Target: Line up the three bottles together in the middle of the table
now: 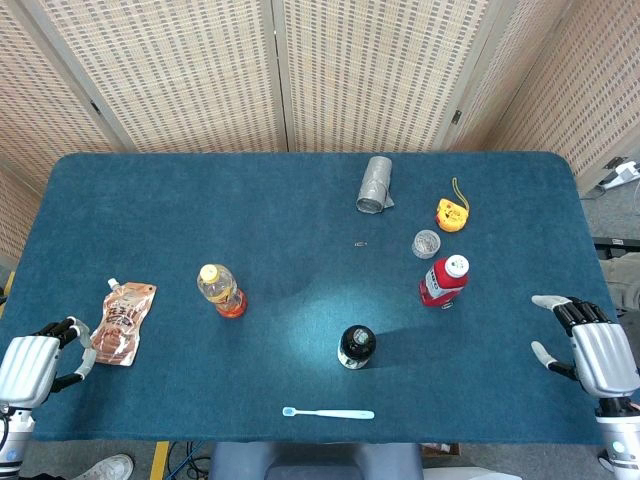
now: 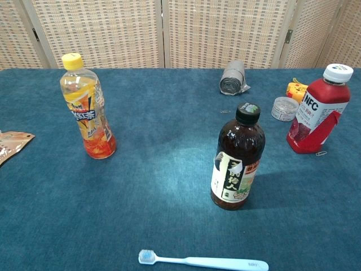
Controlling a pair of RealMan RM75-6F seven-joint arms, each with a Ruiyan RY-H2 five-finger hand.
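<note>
On the tabletop, head view:
- Tabletop: covered in dark teal cloth, with woven screens behind its far edge.
- Yellow-capped bottle: upright, left of the middle, holding orange drink.
- Dark bottle: upright, nearer the front edge, just right of the middle.
- Red bottle: upright with a white cap, toward the right side; all three bottles stand well apart.
- Left robot hand: at the front-left corner, holding nothing, fingers bent, tips about meeting the thumb tip, just beside the brown pouch.
- Right robot hand: near the right edge, holding nothing, fingers spread wide.
- Toothbrush: light blue, lying along the front edge.
- Grey roll: lying toward the far edge, right of centre.
- Yellow tape measure: beside the small round tin, both behind the red bottle.

On the same tabletop, chest view:
- Yellow-capped bottle: upright at left.
- Dark bottle: upright, nearest the front edge, black cap, pale label.
- Red bottle: upright at right.
- Toothbrush: along the front edge, bristles pointing left.
- Robot hands: neither shows in this view.
</note>
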